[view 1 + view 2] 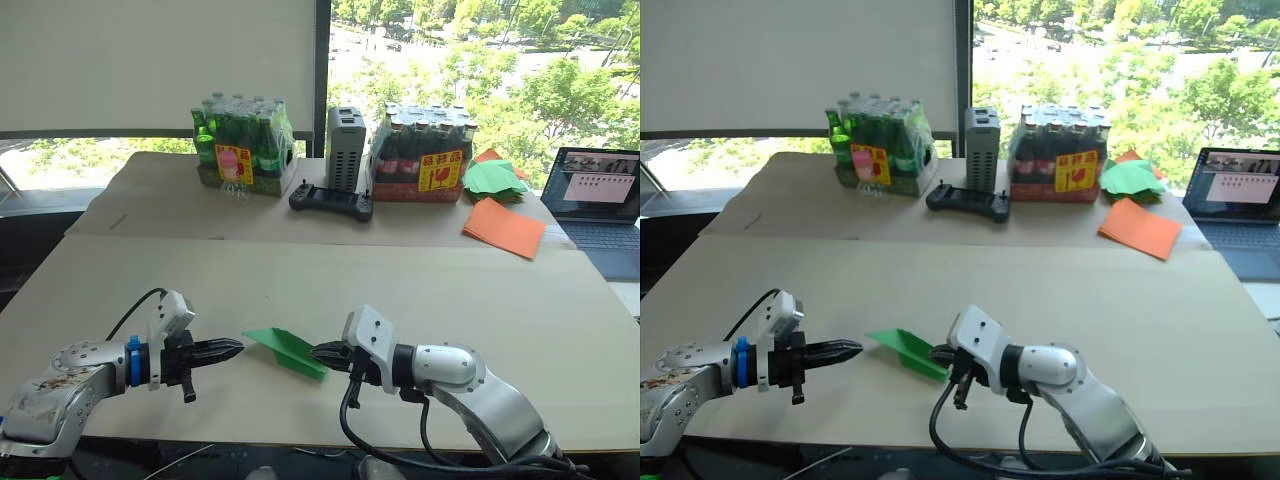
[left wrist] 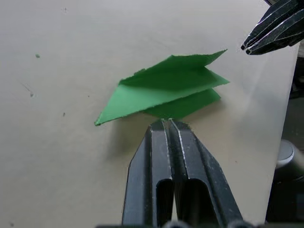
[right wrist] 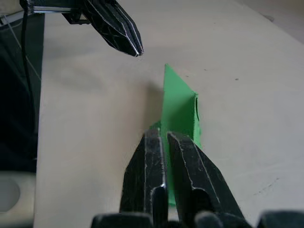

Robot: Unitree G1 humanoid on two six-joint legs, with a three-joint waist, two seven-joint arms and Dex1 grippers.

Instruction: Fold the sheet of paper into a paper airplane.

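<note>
The right gripper (image 1: pixel 318 352) hovered by the tail end of the paper airplane (image 1: pixel 286 350), fingers nearly closed and empty. The left gripper (image 1: pixel 236 348), fingers pressed together and empty, hovered just beside the airplane's nose, low over the table (image 1: pixel 450 290).

The paper airplane (image 1: pixel 287 351) lies on the near bench (image 1: pixel 420 290) between the left end effector (image 1: pixel 232 349) and the right end effector (image 1: pixel 318 352), close to the right one. Behind, bottle packs (image 1: pixel 243 147) flank a controller (image 1: pixel 331 203).
</note>
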